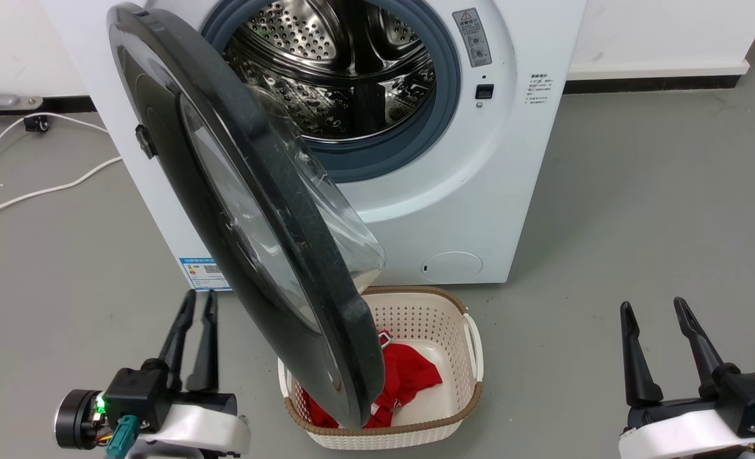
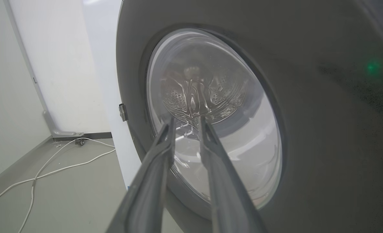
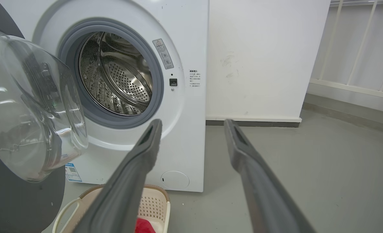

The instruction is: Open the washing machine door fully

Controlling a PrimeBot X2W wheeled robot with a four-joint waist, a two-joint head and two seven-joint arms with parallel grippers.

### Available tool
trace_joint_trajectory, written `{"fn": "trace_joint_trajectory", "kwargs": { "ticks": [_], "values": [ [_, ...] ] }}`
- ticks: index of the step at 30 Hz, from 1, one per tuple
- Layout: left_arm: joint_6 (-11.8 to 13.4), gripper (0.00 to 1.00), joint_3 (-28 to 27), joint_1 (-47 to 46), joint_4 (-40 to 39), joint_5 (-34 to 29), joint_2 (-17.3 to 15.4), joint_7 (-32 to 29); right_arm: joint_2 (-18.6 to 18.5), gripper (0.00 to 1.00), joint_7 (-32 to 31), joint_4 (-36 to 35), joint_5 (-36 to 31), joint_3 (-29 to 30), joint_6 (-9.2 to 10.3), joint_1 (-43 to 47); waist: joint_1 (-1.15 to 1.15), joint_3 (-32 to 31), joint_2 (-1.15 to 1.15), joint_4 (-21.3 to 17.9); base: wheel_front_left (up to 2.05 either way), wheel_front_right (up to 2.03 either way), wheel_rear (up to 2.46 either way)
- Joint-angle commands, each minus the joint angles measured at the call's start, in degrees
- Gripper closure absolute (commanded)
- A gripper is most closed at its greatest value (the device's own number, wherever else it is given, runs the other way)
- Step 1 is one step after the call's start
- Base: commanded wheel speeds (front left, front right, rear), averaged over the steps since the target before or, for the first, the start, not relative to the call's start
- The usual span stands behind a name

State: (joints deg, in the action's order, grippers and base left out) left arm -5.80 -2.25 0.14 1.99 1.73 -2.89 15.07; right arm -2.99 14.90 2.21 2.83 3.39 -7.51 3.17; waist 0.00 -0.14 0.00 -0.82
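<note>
The washing machine door (image 1: 269, 210) stands swung well out from the white machine (image 1: 479, 178), hinged on the left, its black rim edge-on to me and its glass bowl facing the steel drum (image 1: 339, 70). My left gripper (image 1: 200, 296) is low on the left, beside the door's outer face, with a narrow gap between its fingers and nothing in it. Its wrist view has the left gripper (image 2: 186, 121) pointing at the window in the door (image 2: 324, 129); I cannot tell if they touch. The right gripper (image 1: 652, 305) is wide open at the lower right, far from the door (image 3: 33, 106).
A cream laundry basket (image 1: 466, 357) holding a red cloth (image 1: 409, 376) sits on the floor under the door's lower edge. White cables (image 1: 33, 191) lie on the grey floor to the left. Bare floor (image 1: 638, 204) stretches to the right of the machine.
</note>
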Motion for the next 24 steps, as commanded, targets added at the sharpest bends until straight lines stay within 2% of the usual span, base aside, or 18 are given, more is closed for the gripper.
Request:
{"fn": "trace_joint_trajectory", "kwargs": {
  "ticks": [1, 6, 10, 17, 21, 24],
  "values": [
    [-0.2, 1.0, 0.0, -0.4, -0.2, 0.0, 0.0, 0.1, 0.2, 0.0, 0.2, 0.2, 0.3, 0.0, 0.04, -0.8, 0.0, 0.0, 0.0, 0.0, 0.0, 0.0, 0.0],
    [0.0, 1.0, -0.6, -0.7, -1.3, 0.3, 0.0, 0.1, 0.2, 0.0, 0.3, 0.3, 0.8, 0.0, 0.04, -0.7, 0.0, 0.0, 0.0, 0.0, 0.0, 0.0, 0.0],
    [0.0, 1.0, -1.5, -2.4, -5.1, 0.8, 0.0, 0.1, 0.2, 0.0, 0.3, 0.3, 1.1, 0.1, 0.04, -0.8, 0.0, 0.1, 0.0, 0.3, 0.0, 0.0, 0.0],
    [-0.1, 1.0, -2.4, -7.5, -19.8, -0.4, 0.0, 0.1, 0.2, 0.0, 0.3, 0.4, 1.8, 0.0, 0.04, -0.7, 0.0, 0.4, 0.0, 0.6, 0.0, 0.0, 0.0],
    [-0.5, 1.0, 0.2, -9.4, -28.5, -1.1, 0.0, 0.1, 0.2, 0.0, 0.3, 0.5, 2.3, -0.2, 0.04, -0.8, 0.0, 0.5, 0.0, 0.4, 0.0, 0.0, 0.0],
    [-0.7, 1.0, 2.6, -9.6, -31.5, -1.2, 0.0, 0.1, 0.2, 0.0, 0.3, 0.6, 2.5, -0.4, 0.04, -0.8, 0.0, 0.5, 0.0, 0.3, 0.0, 0.0, 0.0]
  ]
}}
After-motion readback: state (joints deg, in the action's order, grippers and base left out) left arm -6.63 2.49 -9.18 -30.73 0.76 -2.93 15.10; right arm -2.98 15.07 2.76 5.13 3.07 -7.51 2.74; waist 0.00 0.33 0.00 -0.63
